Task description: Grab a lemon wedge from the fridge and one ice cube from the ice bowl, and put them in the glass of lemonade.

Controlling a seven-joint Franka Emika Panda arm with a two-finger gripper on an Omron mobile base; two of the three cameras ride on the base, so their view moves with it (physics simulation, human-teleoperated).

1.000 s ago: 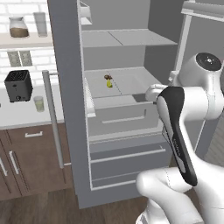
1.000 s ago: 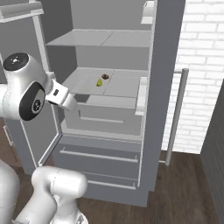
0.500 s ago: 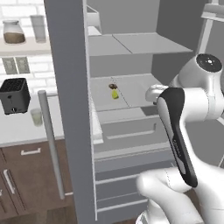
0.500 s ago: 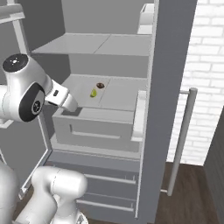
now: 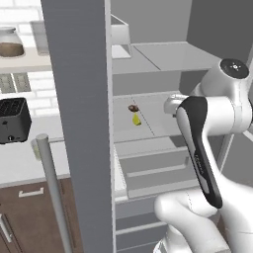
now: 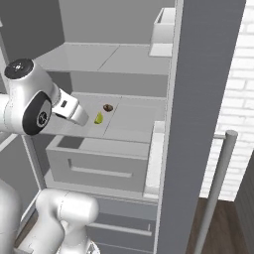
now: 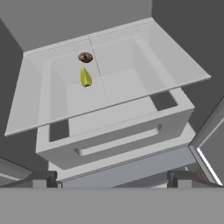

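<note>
In front of the open fridge [image 6: 208, 99], the gripper [image 7: 111, 177] hangs with jaws spread wide and empty, apparently lined up for a reach. The wedge [image 7: 85, 77] lies well ahead on the shelf [image 7: 131, 78], just short of a brown lump [image 7: 85, 57].
</note>
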